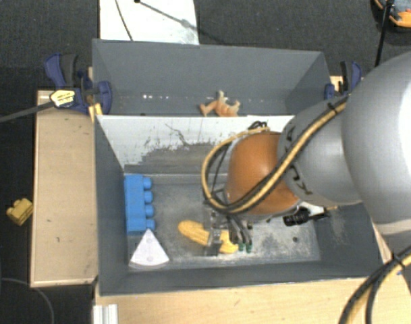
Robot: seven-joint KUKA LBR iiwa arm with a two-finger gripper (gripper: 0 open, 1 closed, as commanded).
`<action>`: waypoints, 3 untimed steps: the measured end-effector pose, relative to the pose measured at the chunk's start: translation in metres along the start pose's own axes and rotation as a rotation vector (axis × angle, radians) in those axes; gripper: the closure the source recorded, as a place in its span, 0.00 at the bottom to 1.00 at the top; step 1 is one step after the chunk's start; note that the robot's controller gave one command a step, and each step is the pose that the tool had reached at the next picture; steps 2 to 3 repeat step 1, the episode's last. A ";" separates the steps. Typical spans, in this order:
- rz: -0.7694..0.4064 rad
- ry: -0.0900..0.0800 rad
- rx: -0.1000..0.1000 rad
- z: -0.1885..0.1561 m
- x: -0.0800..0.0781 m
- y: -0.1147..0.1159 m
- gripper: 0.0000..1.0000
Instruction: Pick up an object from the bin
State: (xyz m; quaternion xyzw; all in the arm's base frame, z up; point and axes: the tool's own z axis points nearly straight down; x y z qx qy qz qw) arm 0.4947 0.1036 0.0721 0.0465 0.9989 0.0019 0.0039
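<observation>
Camera view — jaws down on the yellow banana point(194, 232), right of its middle — spread unclear.

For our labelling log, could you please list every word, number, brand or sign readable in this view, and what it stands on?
None can be read. The blue studded block, the white cone, the yellow banana-shaped piece below the end effector and the grey bin bear no visible print.
</observation>
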 end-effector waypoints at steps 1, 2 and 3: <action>0.055 -0.001 0.001 -0.172 -0.018 0.028 1.00; 0.055 -0.001 0.001 -0.172 -0.018 0.028 1.00; 0.055 -0.001 0.001 -0.172 -0.018 0.028 1.00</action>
